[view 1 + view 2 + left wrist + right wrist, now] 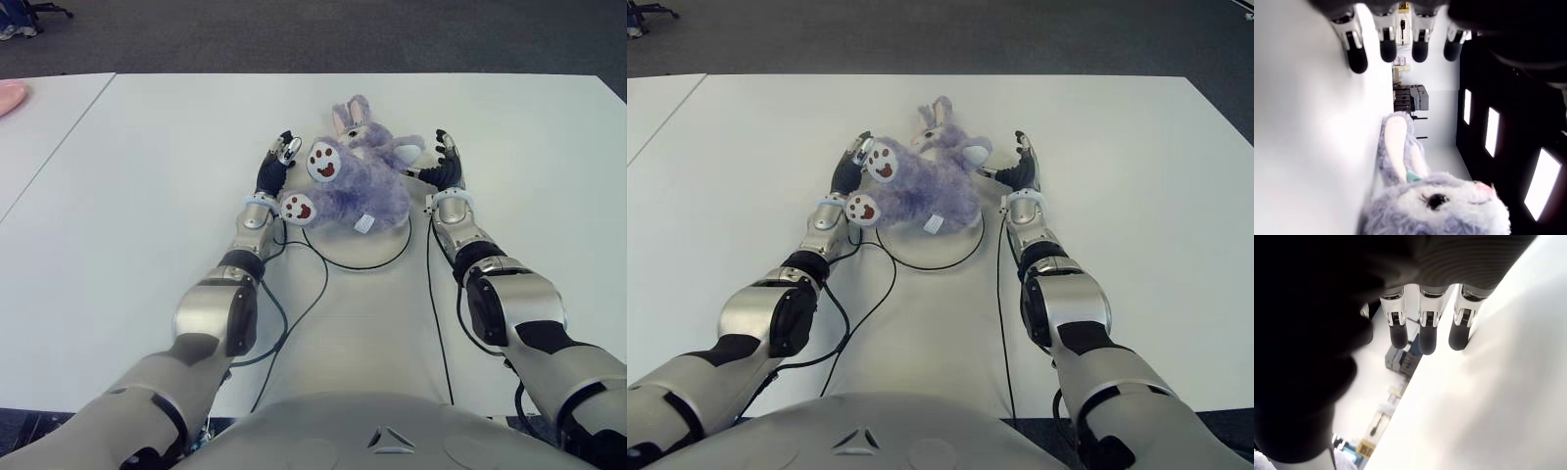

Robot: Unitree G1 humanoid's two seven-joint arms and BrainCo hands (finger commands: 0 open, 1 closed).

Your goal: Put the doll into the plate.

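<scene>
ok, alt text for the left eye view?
A purple stuffed bunny lies on a white plate on a white table. The robot's left hand and right hand flank it, fingers open, holding nothing.

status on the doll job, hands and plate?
Left hand and right hand open, flanking doll. Doll lying on plate. Nothing in the way.

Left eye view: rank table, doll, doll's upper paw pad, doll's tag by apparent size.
1. table
2. doll, lying on a white plate between the open left hand and open right hand
3. paw pad
4. tag
</scene>
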